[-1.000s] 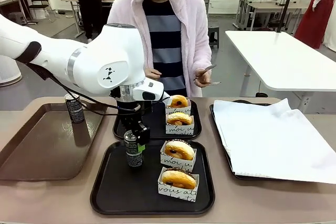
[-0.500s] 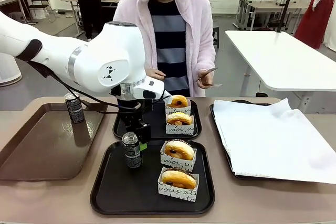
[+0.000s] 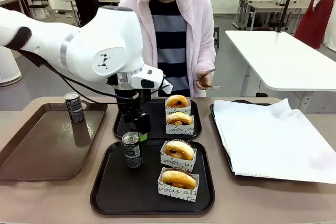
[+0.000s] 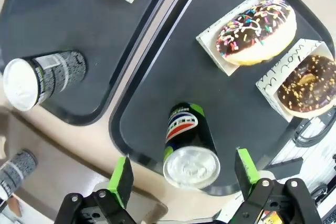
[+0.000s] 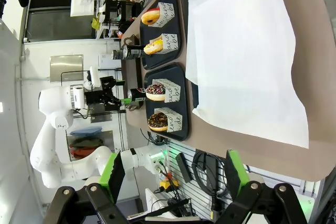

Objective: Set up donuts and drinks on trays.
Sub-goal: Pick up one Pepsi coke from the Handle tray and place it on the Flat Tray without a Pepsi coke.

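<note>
The left pincer (image 4: pixel 184 171) hangs with its jaws apart just above a drink can (image 3: pixel 132 149), which stands free on the near black tray (image 3: pixel 107 182). Beside it sit two sleeved donuts (image 3: pixel 179 149). The right pincer (image 5: pixel 170 174) is also spread, gripping nothing.

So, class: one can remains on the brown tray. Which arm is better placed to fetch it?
Probably the left. Its open left gripper hangs nearer the can on the brown tray; the right gripper sits beyond the paper-lined tray.
</note>
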Robot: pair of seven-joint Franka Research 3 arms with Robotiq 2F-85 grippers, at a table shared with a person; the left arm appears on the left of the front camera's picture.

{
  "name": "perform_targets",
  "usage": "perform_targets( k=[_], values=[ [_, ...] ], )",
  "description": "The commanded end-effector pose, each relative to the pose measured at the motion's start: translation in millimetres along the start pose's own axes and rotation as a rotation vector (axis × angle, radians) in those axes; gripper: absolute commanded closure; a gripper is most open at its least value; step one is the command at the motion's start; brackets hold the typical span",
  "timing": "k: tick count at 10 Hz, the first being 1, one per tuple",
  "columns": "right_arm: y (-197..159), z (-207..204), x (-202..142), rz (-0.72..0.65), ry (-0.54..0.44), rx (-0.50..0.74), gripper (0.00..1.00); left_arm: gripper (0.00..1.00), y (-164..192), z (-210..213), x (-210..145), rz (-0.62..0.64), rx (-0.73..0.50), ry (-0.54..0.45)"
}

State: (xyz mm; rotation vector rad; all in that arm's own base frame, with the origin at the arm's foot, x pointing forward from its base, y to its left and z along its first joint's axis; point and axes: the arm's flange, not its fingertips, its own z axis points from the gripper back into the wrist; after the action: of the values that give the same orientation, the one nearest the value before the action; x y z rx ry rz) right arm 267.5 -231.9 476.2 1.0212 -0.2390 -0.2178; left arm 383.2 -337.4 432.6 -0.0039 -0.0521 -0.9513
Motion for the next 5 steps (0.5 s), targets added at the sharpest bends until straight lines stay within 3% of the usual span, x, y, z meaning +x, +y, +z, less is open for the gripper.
perform_targets(
  k=[1, 5],
  values=[
    [-0.3, -0.5, 0.0, 0.017, -0.008, 0.023, 0.0, 0.0, -6.6, 29.6, -16.1, 0.051, 0.051, 0.016],
    [-0.3, -0.5, 0.0, 0.017, -0.008, 0.023, 0.0, 0.0, -12.7, 81.6, -65.5, 0.118, 0.078, -0.091]
  ],
)
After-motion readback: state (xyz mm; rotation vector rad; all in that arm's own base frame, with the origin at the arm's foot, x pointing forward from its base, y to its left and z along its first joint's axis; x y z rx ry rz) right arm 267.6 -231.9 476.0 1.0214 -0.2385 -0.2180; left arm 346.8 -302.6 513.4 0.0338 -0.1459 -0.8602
